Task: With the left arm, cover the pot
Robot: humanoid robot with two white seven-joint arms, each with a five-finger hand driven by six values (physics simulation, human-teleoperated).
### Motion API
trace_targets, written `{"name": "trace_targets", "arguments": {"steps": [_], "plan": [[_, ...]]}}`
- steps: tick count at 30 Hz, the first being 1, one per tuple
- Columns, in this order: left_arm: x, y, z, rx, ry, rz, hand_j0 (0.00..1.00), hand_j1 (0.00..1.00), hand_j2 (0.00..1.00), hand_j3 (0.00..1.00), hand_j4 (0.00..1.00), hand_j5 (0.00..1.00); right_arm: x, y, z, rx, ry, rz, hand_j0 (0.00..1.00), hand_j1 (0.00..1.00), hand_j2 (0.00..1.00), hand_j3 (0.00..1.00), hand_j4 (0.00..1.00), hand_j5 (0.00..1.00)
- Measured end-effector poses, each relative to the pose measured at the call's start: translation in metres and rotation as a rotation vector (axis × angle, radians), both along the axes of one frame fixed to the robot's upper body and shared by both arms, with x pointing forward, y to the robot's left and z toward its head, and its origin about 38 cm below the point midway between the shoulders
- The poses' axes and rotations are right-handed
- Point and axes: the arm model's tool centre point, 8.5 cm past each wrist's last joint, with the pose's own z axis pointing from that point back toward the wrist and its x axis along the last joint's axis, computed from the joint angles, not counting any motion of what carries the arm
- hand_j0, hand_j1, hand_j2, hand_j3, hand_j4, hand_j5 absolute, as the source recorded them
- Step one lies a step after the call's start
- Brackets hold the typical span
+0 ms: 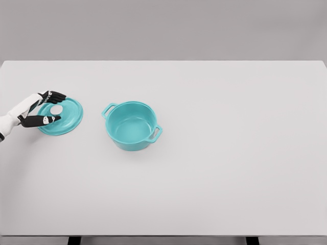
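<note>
Head view: teal lid (65,118) lies flat on the white table (230,153), far left, its grey knob (56,109) facing up. Left robot hand (47,108) is over the lid's left part, fingers (56,95) spread on one side of the knob and thumb on the other; it looks not yet closed on the knob, contact hard to judge. Teal pot (132,125) sits uncovered just right of the lid, clearly apart from it, handles on a diagonal

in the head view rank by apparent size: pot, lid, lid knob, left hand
1. pot
2. lid, a bit smaller than the pot
3. left hand, fingers spread around the knob
4. lid knob, smallest
</note>
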Motion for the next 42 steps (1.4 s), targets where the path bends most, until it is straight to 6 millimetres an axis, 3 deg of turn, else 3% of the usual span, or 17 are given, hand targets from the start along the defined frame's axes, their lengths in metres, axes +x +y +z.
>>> {"name": "trace_targets", "arguments": {"steps": [2, 12, 24, 31, 35, 42], "plan": [[0.000, 0.000, 0.000, 0.000, 0.001, -0.002, 0.56, 0.56, 0.56, 0.56, 0.56, 0.56, 0.000, 0.000, 0.000, 0.000, 0.000, 0.000, 1.00, 1.00, 1.00, 1.00, 1.00, 1.00], [0.000, -0.005, -0.001, -0.008, 0.005, -0.012, 0.54, 0.54, 0.54, 0.54, 0.54, 0.54, 0.000, 0.000, 0.000, 0.000, 0.000, 0.000, 1.00, 1.00, 1.00, 1.00, 1.00, 1.00], [0.005, -0.032, 0.039, -0.003, -0.096, -0.132, 0.56, 0.56, 0.56, 0.56, 0.56, 0.56, 0.000, 0.000, 0.000, 0.000, 0.000, 0.000, 1.00, 1.00, 1.00, 1.00, 1.00, 1.00], [0.004, -0.038, 0.057, 0.004, -0.136, -0.171, 0.57, 0.57, 0.57, 0.57, 0.57, 0.57, 0.000, 0.000, 0.000, 0.000, 0.000, 0.000, 1.00, 1.00, 1.00, 1.00, 1.00, 1.00], [0.001, -0.052, 0.068, -0.003, -0.163, -0.221, 0.57, 0.57, 0.57, 0.57, 0.57, 0.57, 0.000, 0.000, 0.000, 0.000, 0.000, 0.000, 1.00, 1.00, 1.00, 1.00, 1.00, 1.00], [-0.008, -0.077, 0.071, -0.017, -0.179, -0.302, 0.57, 0.57, 0.57, 0.57, 0.57, 0.57, 0.000, 0.000, 0.000, 0.000, 0.000, 0.000, 1.00, 1.00, 1.00, 1.00, 1.00, 1.00]]}}
